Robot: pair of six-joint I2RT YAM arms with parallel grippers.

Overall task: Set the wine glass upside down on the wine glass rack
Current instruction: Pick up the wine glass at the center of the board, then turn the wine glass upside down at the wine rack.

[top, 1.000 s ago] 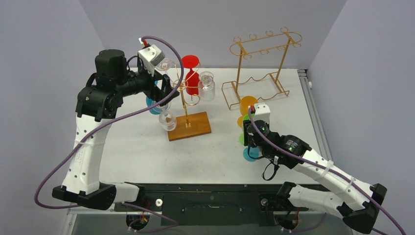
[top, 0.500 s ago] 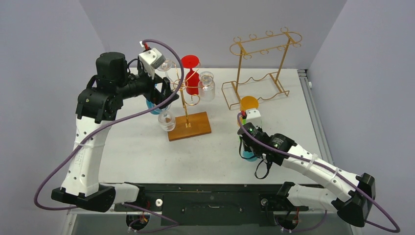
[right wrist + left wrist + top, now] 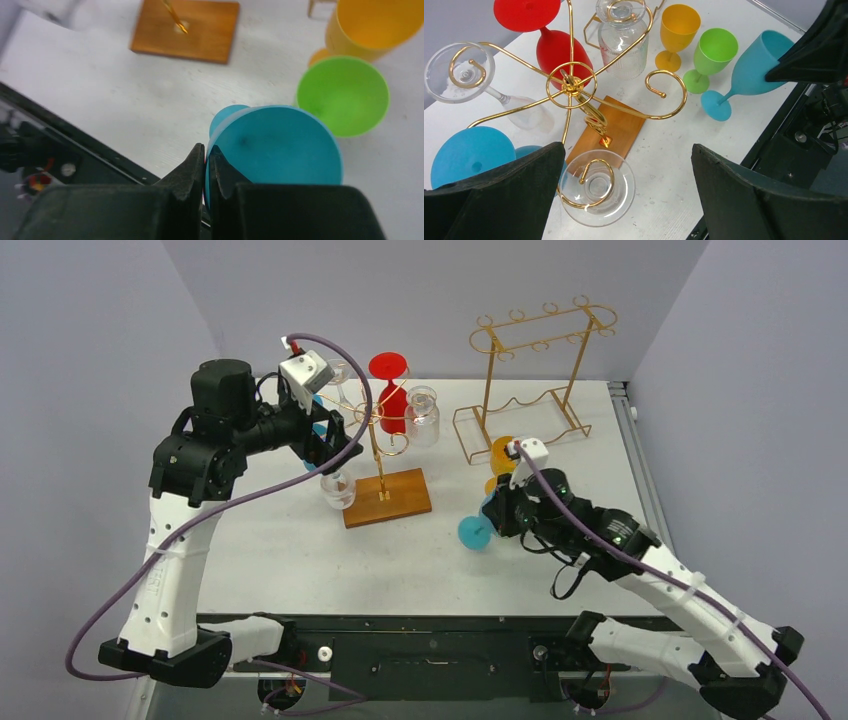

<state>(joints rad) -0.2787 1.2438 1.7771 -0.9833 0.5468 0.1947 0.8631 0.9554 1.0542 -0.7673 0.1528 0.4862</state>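
Right gripper (image 3: 206,159) is pinching the teal wine glass (image 3: 278,150) by its rim, holding it tilted, right of the wine glass rack (image 3: 384,445); left gripper (image 3: 626,150) is hovering fingers-apart over the rack; inverting and hanging not yet done.

Cut off at twelve o'clock of the right wrist view: wine glass rack (image 3: 186,30), down to its base; at one o'clock, orange glass (image 3: 370,30). Blurred at eleven: clear glass (image 3: 50,12). Partly covered at eight o'clock of the left wrist view: blue glass (image 3: 469,155).
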